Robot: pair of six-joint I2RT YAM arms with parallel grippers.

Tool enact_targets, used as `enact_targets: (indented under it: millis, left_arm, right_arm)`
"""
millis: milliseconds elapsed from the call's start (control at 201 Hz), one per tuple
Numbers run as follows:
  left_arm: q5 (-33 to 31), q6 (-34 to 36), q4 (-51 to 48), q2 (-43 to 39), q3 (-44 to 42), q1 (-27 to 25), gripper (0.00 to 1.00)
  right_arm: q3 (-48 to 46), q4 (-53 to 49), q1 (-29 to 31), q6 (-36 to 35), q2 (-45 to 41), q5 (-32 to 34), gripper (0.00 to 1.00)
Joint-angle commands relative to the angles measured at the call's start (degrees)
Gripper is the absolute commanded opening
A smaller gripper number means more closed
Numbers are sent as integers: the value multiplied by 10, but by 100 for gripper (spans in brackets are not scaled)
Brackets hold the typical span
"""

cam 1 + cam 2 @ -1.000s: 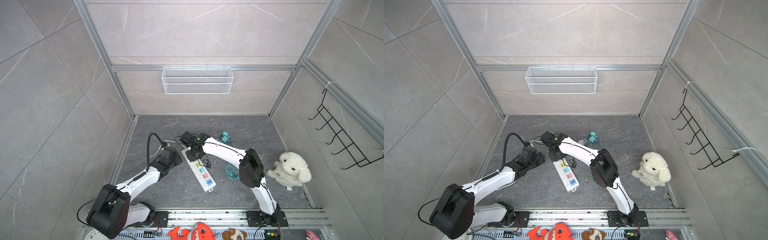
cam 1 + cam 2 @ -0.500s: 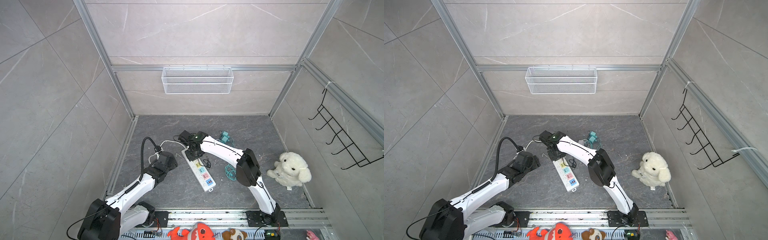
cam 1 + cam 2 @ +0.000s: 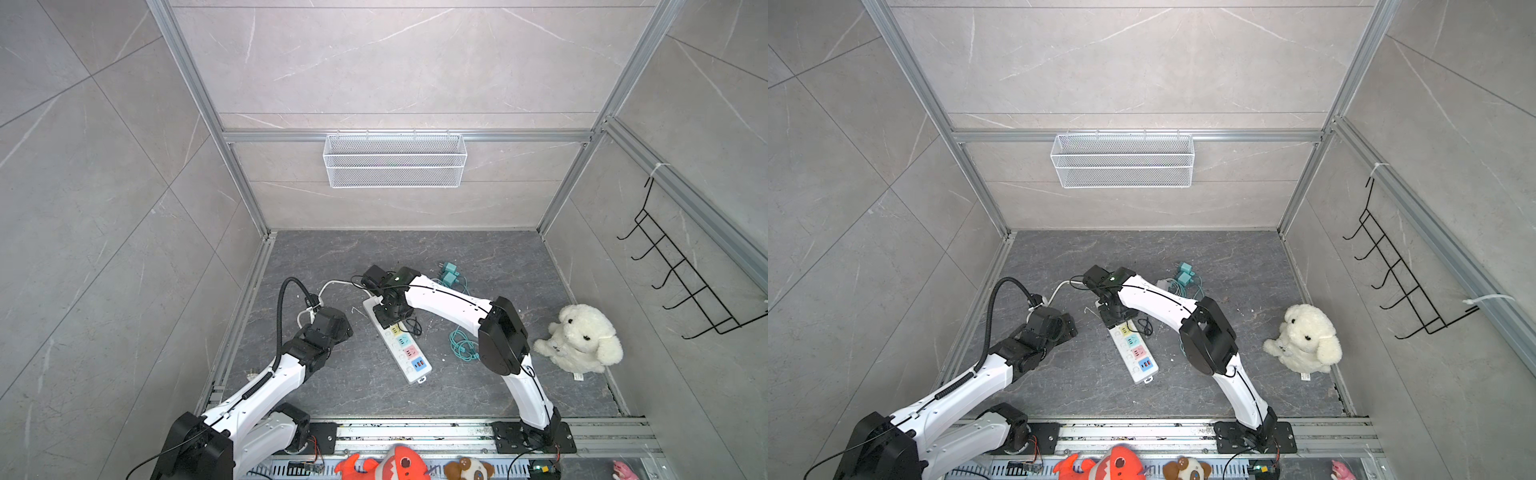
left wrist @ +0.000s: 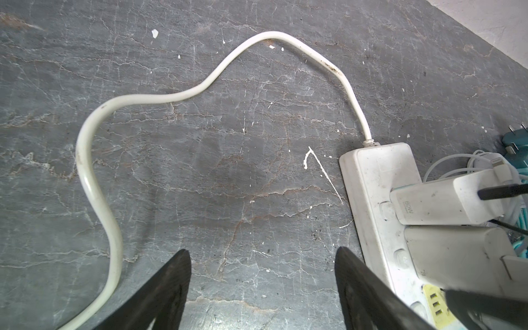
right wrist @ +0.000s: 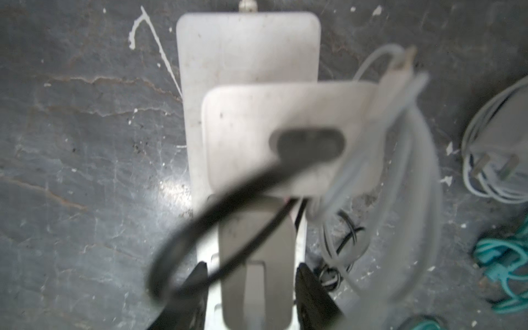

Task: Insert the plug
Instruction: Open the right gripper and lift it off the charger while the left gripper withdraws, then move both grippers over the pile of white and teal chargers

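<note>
A white power strip (image 3: pixel 409 359) (image 3: pixel 1136 361) (image 4: pixel 371 183) (image 5: pixel 245 43) lies on the dark floor. Two white adapters stand in its end sockets. The plug (image 5: pixel 257 251) (image 4: pixel 451 257) is the one nearer the coloured sockets and sits upright in the strip. My right gripper (image 5: pixel 251 265) (image 3: pixel 388 316) (image 3: pixel 1115 316) straddles it from above, open, with a narrow gap on each side. The other adapter (image 5: pixel 285 128) carries a black cable. My left gripper (image 4: pixel 261 254) (image 3: pixel 345 328) (image 3: pixel 1069 326) is open over bare floor, left of the strip, holding nothing.
The strip's white cord (image 4: pixel 200 88) loops across the floor to the left. Teal chargers (image 3: pixel 449 272) and a teal cable coil (image 3: pixel 461 345) lie right of the strip, with another white charger (image 5: pixel 497 160). A white plush dog (image 3: pixel 577 336) sits at the right wall.
My left arm has pulled back from the strip toward the left and its jaws have widened. My right gripper's jaws have parted from the plug, which stays in the strip.
</note>
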Motion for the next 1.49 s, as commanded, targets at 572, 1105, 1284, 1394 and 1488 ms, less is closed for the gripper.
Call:
enact_targets:
  millis: [572,1105,1284,1394,1488]
  left_arm:
    - [63,249,145,207,173,-276,84]
    - [187,352,33,501,522,-239,83]
    - [181,323,16,547,579,-194,83]
    - [169,299,5,565,599,-163,83]
    - [162,283,-2,578,614,-135,83]
  right_arm:
    - [-531,76,-174,115,-407,-30,50]
    - [-375,184,-429,91,-300,20,51]
    - [-241,202,-446,100,-185,44,52]
    - [-136,194,-443,100,-101,17,50]
    - [-67,198,-432,94,-49,-2,49]
